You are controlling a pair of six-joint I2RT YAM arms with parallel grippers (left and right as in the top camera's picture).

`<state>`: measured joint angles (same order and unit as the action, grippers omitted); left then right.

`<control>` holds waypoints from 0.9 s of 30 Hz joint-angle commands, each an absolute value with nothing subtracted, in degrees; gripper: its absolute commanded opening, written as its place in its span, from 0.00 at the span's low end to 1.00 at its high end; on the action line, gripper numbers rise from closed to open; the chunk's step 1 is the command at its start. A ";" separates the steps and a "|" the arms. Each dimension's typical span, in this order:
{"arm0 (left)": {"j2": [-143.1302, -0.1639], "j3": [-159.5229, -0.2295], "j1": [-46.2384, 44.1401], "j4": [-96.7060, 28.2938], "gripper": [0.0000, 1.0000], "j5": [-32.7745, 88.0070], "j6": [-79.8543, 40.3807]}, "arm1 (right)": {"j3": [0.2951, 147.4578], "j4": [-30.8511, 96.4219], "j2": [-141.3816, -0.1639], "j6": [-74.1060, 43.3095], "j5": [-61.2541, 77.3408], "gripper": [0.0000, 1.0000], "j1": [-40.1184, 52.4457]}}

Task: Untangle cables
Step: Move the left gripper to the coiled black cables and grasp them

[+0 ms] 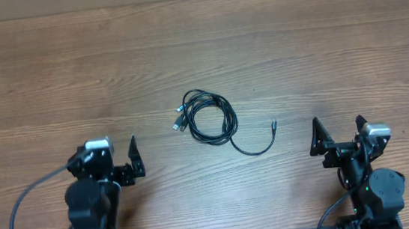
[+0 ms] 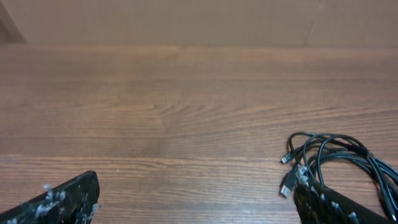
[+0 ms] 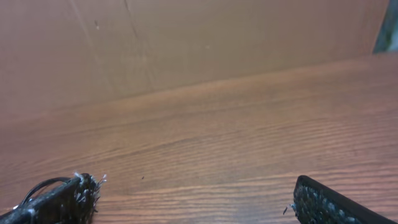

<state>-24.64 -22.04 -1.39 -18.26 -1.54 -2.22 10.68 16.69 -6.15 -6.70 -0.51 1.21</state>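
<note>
The cables [image 1: 206, 118] are thin black cords lying in one tangled coil at the table's middle. Silvery plugs sit at the coil's left side, and one loose tail curves right to a small plug [image 1: 273, 125]. The coil also shows at the lower right of the left wrist view [image 2: 339, 155], beside the right finger. A short black loop of cable [image 3: 38, 186] shows at the lower left of the right wrist view. My left gripper [image 1: 111, 157] [image 2: 199, 205] is open and empty, below and left of the coil. My right gripper [image 1: 338, 130] [image 3: 196, 202] is open and empty, right of the tail's plug.
The wooden table [image 1: 197, 40] stretches away behind the coil. A brown wall or board [image 3: 186, 43] stands at its far edge. Thick black arm cables hang near both arm bases at the front edge [image 1: 18, 215].
</note>
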 commanded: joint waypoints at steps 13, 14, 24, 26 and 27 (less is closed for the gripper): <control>-56.62 -53.10 -1.06 -44.58 1.00 7.73 -5.04 | 35.86 31.92 -37.28 -7.51 -1.39 1.00 1.43; -58.87 -55.53 -1.06 -47.70 1.00 7.86 -5.37 | 38.06 34.22 -39.88 -7.51 -1.37 1.00 1.43; -67.79 -62.19 -1.10 -54.83 1.00 13.06 -10.15 | 56.29 48.36 -60.58 -7.51 5.08 1.00 1.43; -68.69 -62.19 -1.10 -52.49 1.00 13.23 -13.39 | 56.40 47.59 -61.45 -7.49 8.10 1.00 1.43; -69.19 -62.19 -1.10 -51.05 0.99 13.23 -15.75 | 56.40 47.05 -61.73 -7.49 9.63 1.00 1.43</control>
<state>-67.70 -60.71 -1.39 -53.78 10.72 -8.25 54.65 47.83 -60.82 -7.44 3.29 1.21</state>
